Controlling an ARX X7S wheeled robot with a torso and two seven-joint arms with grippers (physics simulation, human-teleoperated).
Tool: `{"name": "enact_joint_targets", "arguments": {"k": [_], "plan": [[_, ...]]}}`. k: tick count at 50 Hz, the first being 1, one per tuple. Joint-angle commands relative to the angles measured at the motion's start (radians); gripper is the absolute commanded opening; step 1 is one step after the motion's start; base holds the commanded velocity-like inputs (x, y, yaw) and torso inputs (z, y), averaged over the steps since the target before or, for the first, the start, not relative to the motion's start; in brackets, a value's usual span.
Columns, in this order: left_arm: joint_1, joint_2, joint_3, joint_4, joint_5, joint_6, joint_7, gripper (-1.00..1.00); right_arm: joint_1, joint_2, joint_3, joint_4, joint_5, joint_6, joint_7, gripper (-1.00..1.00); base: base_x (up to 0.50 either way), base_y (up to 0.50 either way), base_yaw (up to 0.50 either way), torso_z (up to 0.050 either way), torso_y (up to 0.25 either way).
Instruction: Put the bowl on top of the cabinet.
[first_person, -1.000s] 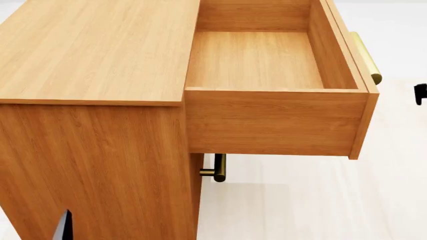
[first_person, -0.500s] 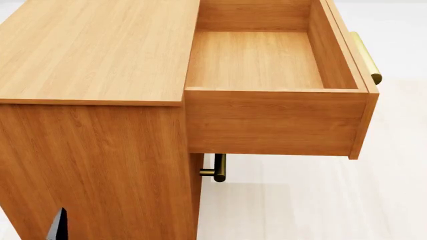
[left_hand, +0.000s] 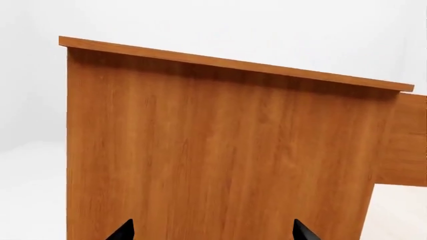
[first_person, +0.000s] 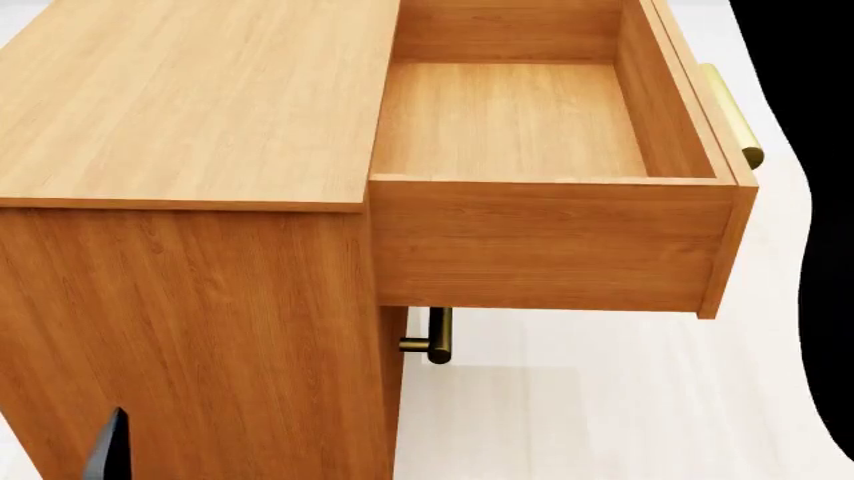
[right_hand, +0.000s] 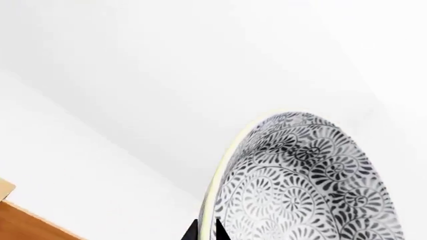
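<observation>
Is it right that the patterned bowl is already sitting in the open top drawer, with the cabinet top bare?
No. The open drawer is empty in the head view. The bowl is in the right gripper, as the right wrist view shows. The cabinet top is indeed bare.

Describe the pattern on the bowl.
The bowl is white with a dense grey-black floral, fan-like print and a pale rim, seen best in the right wrist view.

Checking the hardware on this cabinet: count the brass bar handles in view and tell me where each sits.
2. One handle is on the front of the pulled-out top drawer. The other sits lower on the cabinet, below that drawer. More may be hidden from this angle.
</observation>
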Motion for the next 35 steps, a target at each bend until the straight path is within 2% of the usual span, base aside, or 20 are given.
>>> {"name": "enact_joint_targets", "arguments": {"k": [1, 11, 26, 35], "plan": [[0.014, -0.014, -0.027, 0.020, -0.032, 0.009, -0.001, 1.00, 0.013, -0.087, -0.106, 0.049, 0.170, -0.148, 0.019, -1.00, 0.00, 0.00, 0.00, 0.000, 0.000], [0.000, -0.023, -0.008, 0.003, -0.022, 0.003, 0.009, 1.00, 0.013, -0.087, -0.306, 0.087, 0.515, -0.294, 0.164, -1.00, 0.00, 0.00, 0.00, 0.000, 0.000], [-0.013, -0.029, 0.026, -0.017, -0.003, -0.004, 0.019, 1.00, 0.010, -0.087, -0.504, 0.013, 0.851, -0.464, 0.275, -1.00, 0.00, 0.00, 0.00, 0.000, 0.001], [-0.036, -0.029, 0.022, -0.050, -0.004, -0.009, 0.016, 1.00, -0.070, -0.087, -0.521, -0.020, 0.955, -0.572, 0.294, -1.00, 0.00, 0.00, 0.00, 0.000, 0.001]]}}
